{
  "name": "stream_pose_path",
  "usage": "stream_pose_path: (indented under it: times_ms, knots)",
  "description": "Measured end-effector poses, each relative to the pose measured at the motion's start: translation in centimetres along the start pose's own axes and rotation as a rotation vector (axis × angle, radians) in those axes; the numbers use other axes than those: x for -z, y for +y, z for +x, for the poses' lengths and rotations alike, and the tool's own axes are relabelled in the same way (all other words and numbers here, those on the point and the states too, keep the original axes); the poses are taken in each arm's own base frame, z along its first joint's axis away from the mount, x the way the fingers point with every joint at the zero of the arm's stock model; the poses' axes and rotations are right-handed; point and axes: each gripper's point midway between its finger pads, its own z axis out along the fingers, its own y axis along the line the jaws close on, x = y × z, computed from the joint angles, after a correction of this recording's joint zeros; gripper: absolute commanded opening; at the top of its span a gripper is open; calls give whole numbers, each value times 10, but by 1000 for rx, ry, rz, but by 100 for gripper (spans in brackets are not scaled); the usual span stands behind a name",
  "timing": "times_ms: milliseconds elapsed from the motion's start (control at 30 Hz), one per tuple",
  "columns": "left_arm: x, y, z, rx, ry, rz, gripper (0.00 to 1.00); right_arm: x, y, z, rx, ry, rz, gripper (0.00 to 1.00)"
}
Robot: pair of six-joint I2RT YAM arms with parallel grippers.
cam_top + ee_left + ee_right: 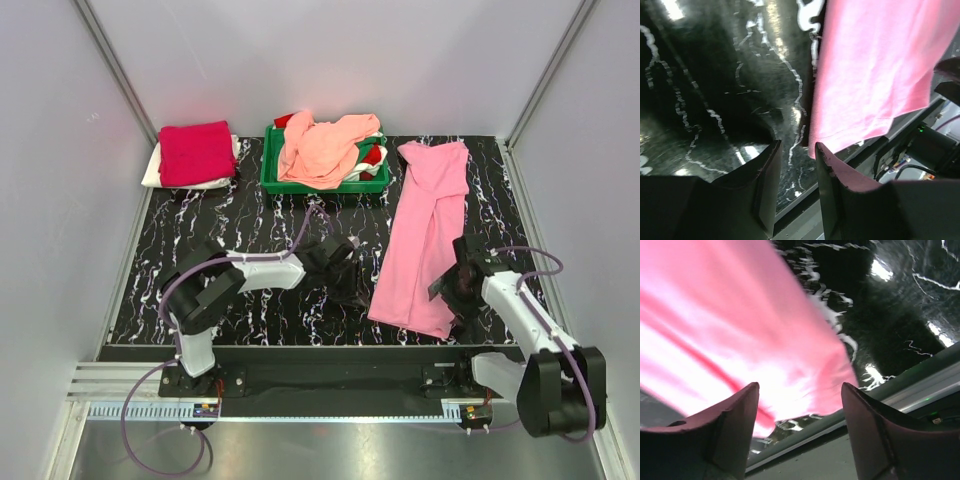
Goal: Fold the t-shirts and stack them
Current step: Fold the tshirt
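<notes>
A bubblegum pink t-shirt lies folded lengthwise into a long strip on the right of the black marbled table. It also shows in the left wrist view and in the right wrist view. My left gripper is open and empty beside the shirt's near left corner. My right gripper is open and empty at the shirt's near right edge. A folded crimson-magenta t-shirt lies on a white one at the back left. A peach-salmon t-shirt is crumpled in the green tray.
The green tray stands at the back centre and holds more red and white cloth under the peach shirt. Grey walls close in the table on three sides. The table's near edge and a metal rail run by the arm bases.
</notes>
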Motion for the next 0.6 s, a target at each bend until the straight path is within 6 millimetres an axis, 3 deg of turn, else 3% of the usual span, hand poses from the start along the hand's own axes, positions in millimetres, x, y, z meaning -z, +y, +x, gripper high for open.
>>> stream_pose_path:
  times_ms: [100,267,367,500,600]
  knots:
    - [-5,-5,-2,0,5,19,38,17,12,-10,8,-49,-75,91]
    - [-17,-18,-2,0,30,49,45,29,18,-11,7,-72,-141,91]
    - [-20,-26,8,-12,45,58,44,32,18,-11,7,-80,-152,91]
    - [-24,-31,22,-12,68,58,0,32,16,-10,17,-78,-149,91]
    - [-28,-30,24,-8,74,53,0,34,15,-10,21,-82,-153,88]
